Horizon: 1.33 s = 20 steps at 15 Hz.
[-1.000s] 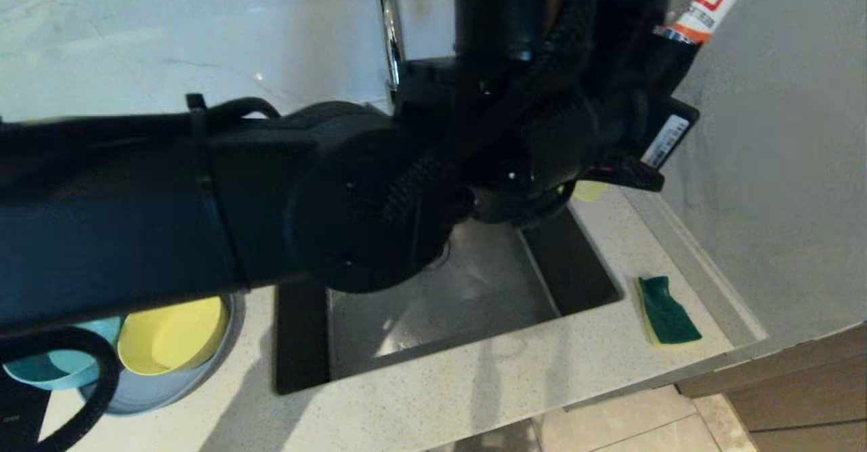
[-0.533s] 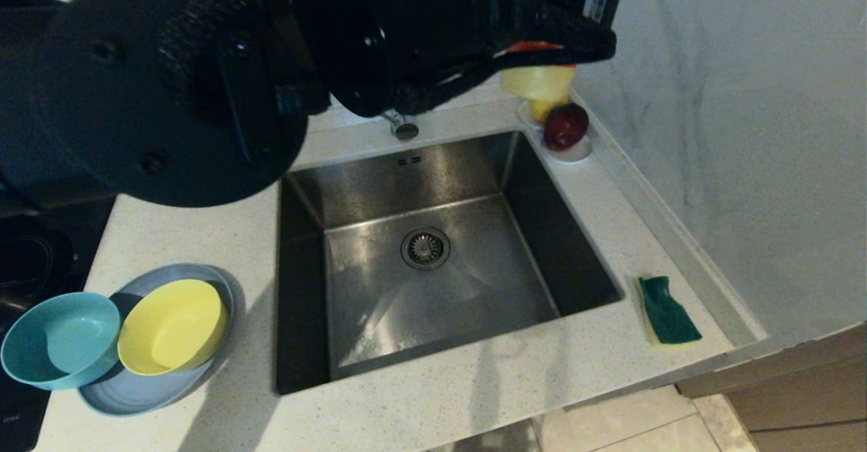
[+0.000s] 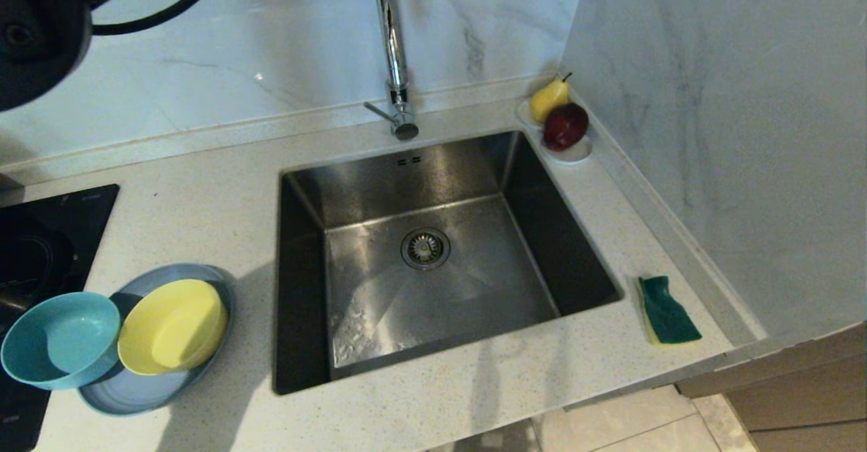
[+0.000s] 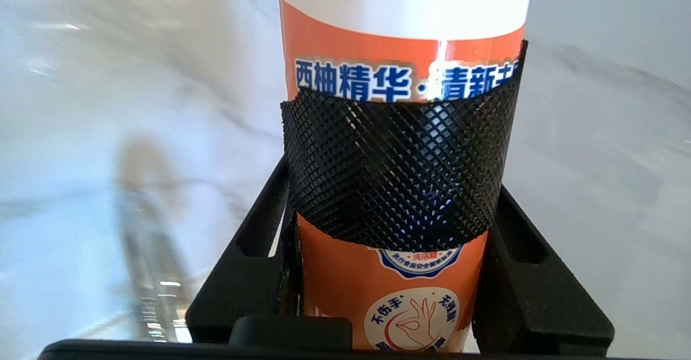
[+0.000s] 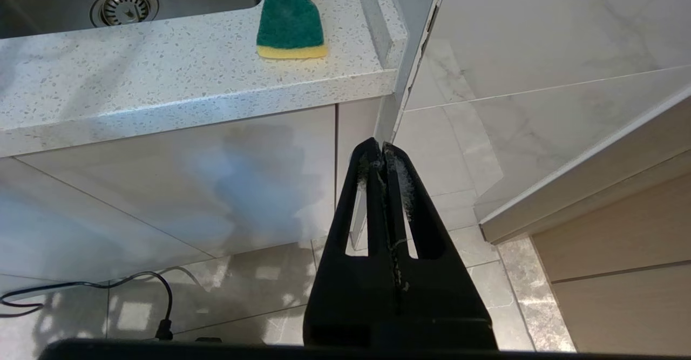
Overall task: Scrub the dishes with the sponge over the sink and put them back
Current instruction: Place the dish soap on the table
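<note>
From the head view I see the sink (image 3: 433, 249) set into the speckled tabletop (image 3: 203, 215), its round drain strainer (image 3: 425, 248) in the middle of the basin and the chrome tap (image 3: 391, 45) rising behind it. The dishes sit on the tabletop to the robot's left of the sink: the grey-blue plate (image 3: 145, 387) carries the yellow bowl (image 3: 173, 326), and the teal-blue bowl (image 3: 59, 339) rests half on the plate's edge, touching the yellow one. The sponge (image 3: 667, 310) lies green side up on the tabletop to the right of the sink, near the wall. A white saucer (image 3: 572, 152) with a pear (image 3: 548, 98) and a red apple (image 3: 565, 127) sits at the back right corner. Part of my left arm (image 3: 34, 32) shows dark in the upper left corner. On the left wrist view, the left pincer (image 4: 394, 187) is clamped around an orange and white detergent bottle (image 4: 402, 47), its ribbed black pads (image 4: 394, 171) wrapped across the label, with pale marble wall behind. On the right wrist view, the right pincer (image 5: 384, 160) is clenched on nothing, fingertips pressed together, held higher than the tabletop, out past its front edge in front of the cabinet, over the tiled floor (image 5: 459, 198); the sponge and the strainer show above it.
</note>
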### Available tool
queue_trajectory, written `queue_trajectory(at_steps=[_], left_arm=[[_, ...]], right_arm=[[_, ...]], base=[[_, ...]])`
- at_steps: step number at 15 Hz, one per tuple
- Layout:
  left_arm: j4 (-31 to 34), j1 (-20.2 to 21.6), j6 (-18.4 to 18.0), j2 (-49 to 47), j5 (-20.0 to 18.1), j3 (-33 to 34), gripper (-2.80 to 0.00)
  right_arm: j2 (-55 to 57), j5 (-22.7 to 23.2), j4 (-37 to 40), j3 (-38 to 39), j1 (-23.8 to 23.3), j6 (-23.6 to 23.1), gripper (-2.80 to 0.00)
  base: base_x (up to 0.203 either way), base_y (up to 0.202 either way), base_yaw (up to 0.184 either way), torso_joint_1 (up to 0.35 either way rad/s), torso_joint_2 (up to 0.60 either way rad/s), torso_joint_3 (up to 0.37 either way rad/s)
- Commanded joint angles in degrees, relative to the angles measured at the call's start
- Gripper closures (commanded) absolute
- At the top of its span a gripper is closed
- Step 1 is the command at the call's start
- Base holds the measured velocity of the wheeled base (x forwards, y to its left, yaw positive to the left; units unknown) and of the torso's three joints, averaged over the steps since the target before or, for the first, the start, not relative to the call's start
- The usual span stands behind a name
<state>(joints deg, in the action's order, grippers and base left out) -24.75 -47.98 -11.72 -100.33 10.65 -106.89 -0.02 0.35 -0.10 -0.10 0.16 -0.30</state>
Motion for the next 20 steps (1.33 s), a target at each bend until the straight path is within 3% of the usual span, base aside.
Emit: queue_trajectory(at_steps=[1,5,7,10,13,16,20], left_arm=[[-0.21,2.05,-0.34,3.58,0.51,0.24,0.0],[-1.9,7.88,-0.72,8.63,1.61,7.99,0.0],[-4.46,14.05,-0.25,13.05,1.61,14.55,0.0],[-5.03,25.61,6.26,17.88,1.44,19.14,0.0],[-5.27,35.61,12.84,20.39,1.4,19.34,0.0],[-11.59,38.82,12.92,20.39,6.33,23.69,0.0],[-22.19,41.24,13.32,19.79,9.93,38.55,0.0]], right_arm=[[-0.04,0.0,0.01,0.01,0.02,-0.05,0.0],[-0.06,0.0,0.01,0.01,0.02,-0.05,0.0],[-0.06,0.0,0.01,0.01,0.02,-0.05,0.0],[-0.06,0.0,0.01,0.01,0.02,-0.05,0.0],[-0.06,0.0,0.01,0.01,0.02,-0.05,0.0],[0.02,0.0,0.01,0.01,0.02,-0.05,0.0],[-0.06,0.0,0.01,0.01,0.02,-0.05,0.0]], base=[[0.0,0.0,0.0,0.0,0.0,0.0],[0.0,0.0,0.0,0.0,0.0,0.0],[0.0,0.0,0.0,0.0,0.0,0.0],[0.0,0.0,0.0,0.0,0.0,0.0],[0.0,0.0,0.0,0.0,0.0,0.0],[0.0,0.0,0.0,0.0,0.0,0.0],[0.0,0.0,0.0,0.0,0.0,0.0]])
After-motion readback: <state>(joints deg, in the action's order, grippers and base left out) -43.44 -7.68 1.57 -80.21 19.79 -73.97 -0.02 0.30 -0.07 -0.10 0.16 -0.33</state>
